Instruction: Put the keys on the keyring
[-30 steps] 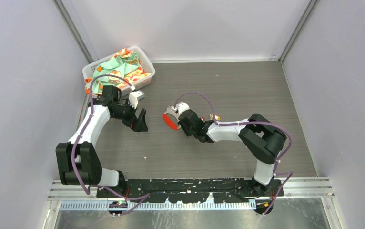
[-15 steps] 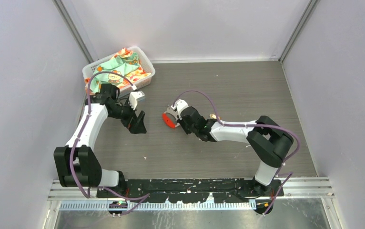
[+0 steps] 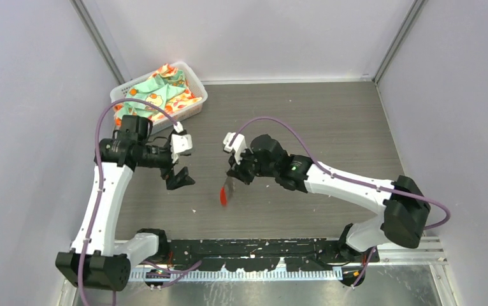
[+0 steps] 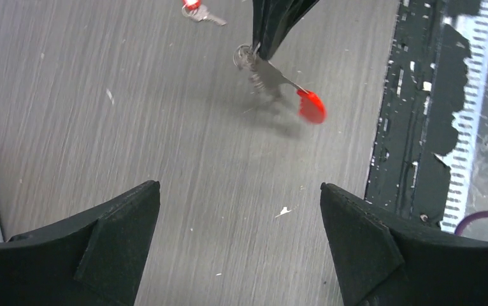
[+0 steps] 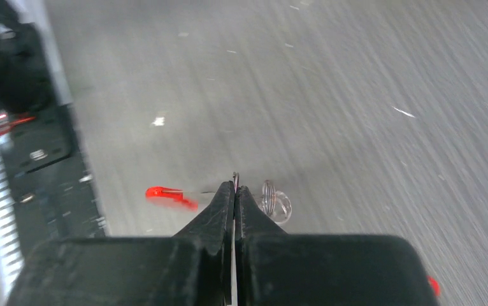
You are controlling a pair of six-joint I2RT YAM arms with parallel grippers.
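Note:
The keyring [image 4: 273, 76] hangs above the table, a silvery ring and metal strip ending in a red piece [image 4: 311, 106]. My right gripper [image 3: 233, 180] is shut on its metal part, and the red end [image 3: 223, 194] dangles below. In the right wrist view the shut jaws [image 5: 235, 189] pinch the thin metal, with the red piece [image 5: 168, 196] to the left and the silver ring [image 5: 275, 201] to the right. A red-headed key [image 4: 195, 9] lies on the table beyond. The yellow key is out of view. My left gripper [image 3: 179, 179] hovers wide open to the left, with nothing between its fingers [image 4: 238, 188].
A white basket [image 3: 124, 93] of patterned cloth stands at the back left corner. The black base rail [image 3: 260, 247] runs along the near edge. Small white specks [image 4: 284, 211] dot the grey table.
My right gripper has shut on the keyring and lifted it off the table. The left arm has risen and its gripper has turned toward the keyring.

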